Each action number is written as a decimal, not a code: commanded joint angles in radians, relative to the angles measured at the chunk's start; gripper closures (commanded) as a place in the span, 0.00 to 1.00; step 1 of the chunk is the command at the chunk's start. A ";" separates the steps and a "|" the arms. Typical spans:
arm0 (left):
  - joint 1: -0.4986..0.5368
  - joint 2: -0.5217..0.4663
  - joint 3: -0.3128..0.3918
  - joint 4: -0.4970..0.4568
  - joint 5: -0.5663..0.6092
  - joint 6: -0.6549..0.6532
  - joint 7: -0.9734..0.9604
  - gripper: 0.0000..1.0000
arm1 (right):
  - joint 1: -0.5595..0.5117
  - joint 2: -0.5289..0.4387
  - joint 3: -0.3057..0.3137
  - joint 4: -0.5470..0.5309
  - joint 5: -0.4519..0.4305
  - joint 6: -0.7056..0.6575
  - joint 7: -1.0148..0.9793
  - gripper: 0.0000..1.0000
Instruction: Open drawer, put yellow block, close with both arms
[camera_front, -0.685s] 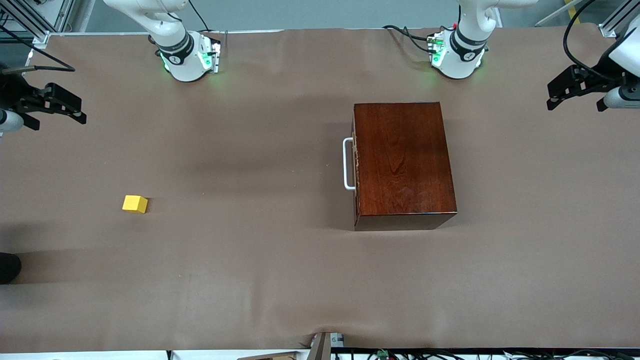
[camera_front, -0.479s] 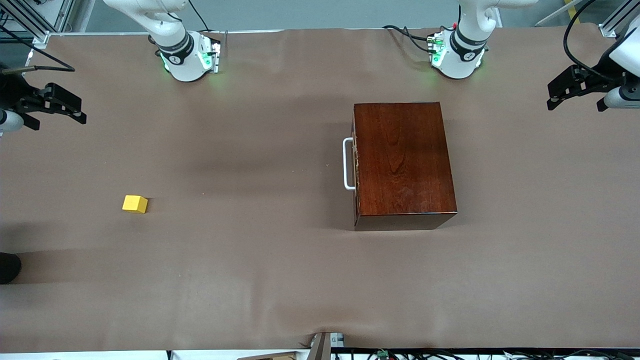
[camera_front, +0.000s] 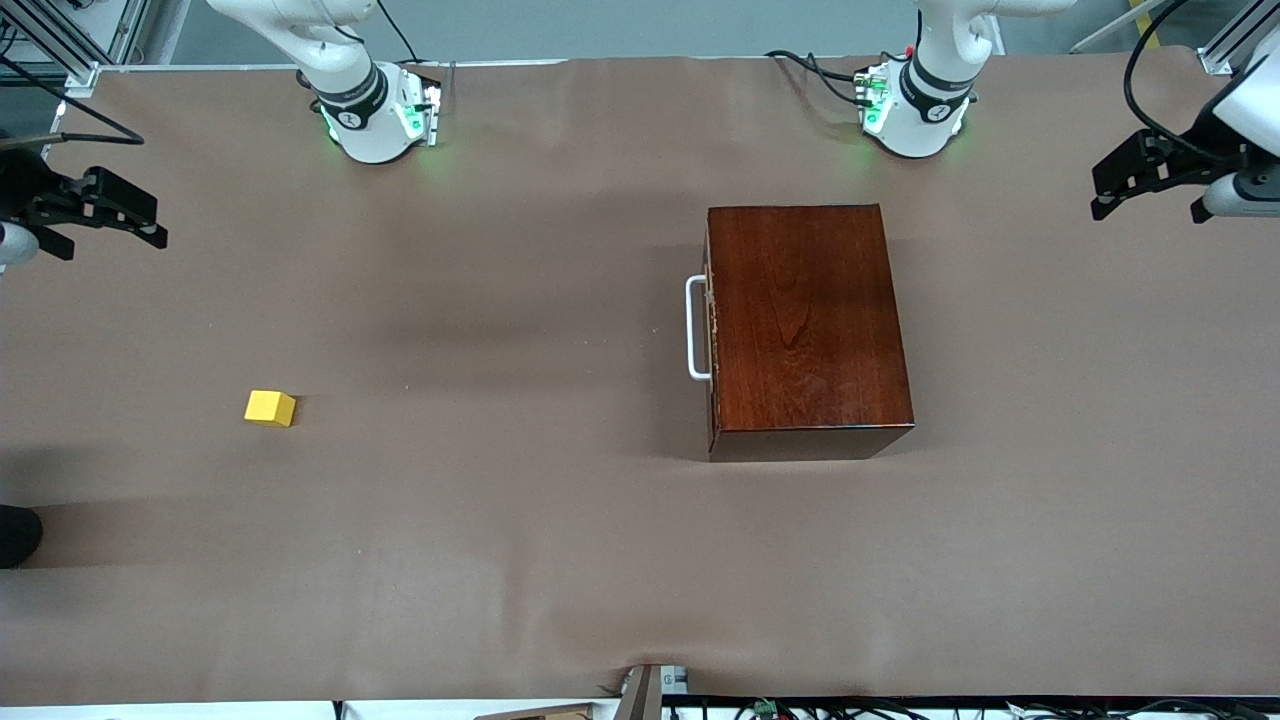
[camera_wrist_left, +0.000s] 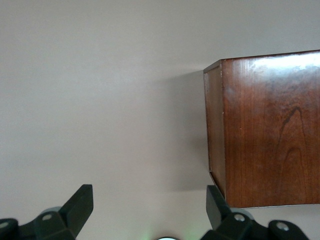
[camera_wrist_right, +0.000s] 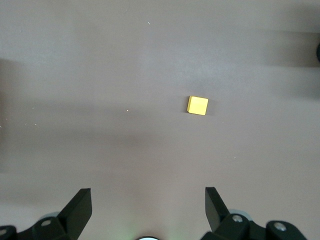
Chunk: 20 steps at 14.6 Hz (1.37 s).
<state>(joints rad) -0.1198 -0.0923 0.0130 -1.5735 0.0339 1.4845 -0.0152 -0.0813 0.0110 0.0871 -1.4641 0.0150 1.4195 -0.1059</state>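
Observation:
The mahogany box (camera_front: 810, 320) stands on the brown table toward the left arm's end. The drawer is shut; only its dark front with the white bar handle (camera_front: 693, 328) shows, facing the right arm's end. The yellow block (camera_front: 270, 407) lies on the table toward the right arm's end. My right gripper (camera_front: 150, 222) hangs open and empty above that end's table edge; its wrist view shows the block (camera_wrist_right: 198, 105) ahead of the open gripper (camera_wrist_right: 148, 205). My left gripper (camera_front: 1100, 195) is open and empty above the other end; its wrist view (camera_wrist_left: 149, 205) shows the box (camera_wrist_left: 270, 130).
The arms' green-lit bases (camera_front: 380, 115) (camera_front: 912, 110) stand along the table's edge farthest from the front camera. A dark rounded object (camera_front: 15, 535) sits at the table edge at the right arm's end, nearer to the front camera than the block.
Both grippers have hardly moved. The box and the block have not moved.

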 joint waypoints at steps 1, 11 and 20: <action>-0.012 0.032 -0.031 0.026 -0.044 -0.021 0.014 0.00 | -0.018 0.006 0.013 0.008 0.005 -0.011 0.012 0.00; -0.035 0.282 -0.352 0.101 -0.039 0.034 -0.382 0.00 | -0.018 0.007 0.013 0.008 0.005 -0.010 0.011 0.00; -0.306 0.603 -0.341 0.301 0.061 0.258 -0.810 0.00 | -0.018 0.007 0.013 0.008 0.005 -0.010 0.011 0.00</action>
<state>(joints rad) -0.3681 0.4036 -0.3389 -1.4051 0.0389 1.7377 -0.7388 -0.0848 0.0144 0.0878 -1.4649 0.0150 1.4189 -0.1059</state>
